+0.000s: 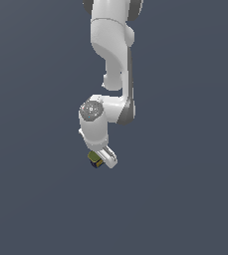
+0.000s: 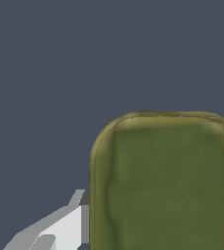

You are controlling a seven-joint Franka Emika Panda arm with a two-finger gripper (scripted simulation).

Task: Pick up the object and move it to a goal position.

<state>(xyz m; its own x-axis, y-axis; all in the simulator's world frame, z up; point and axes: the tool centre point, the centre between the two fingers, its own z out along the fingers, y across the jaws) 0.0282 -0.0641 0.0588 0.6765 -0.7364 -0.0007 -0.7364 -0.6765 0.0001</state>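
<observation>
— What does the exterior view give you?
— My claw (image 1: 101,160) sits against the block (image 1: 93,158); I can't tell if it grips.
— Wrist view?
— Olive-green block (image 2: 167,185) fills its lower right, one finger (image 2: 59,227) beside. I read no writing.

The block (image 1: 94,159) is showing an olive-green top with yellow and dark blue sides, the arm (image 1: 108,50) is presenting white with grey joint bands, and the background is rendering uniform slate blue-grey.
</observation>
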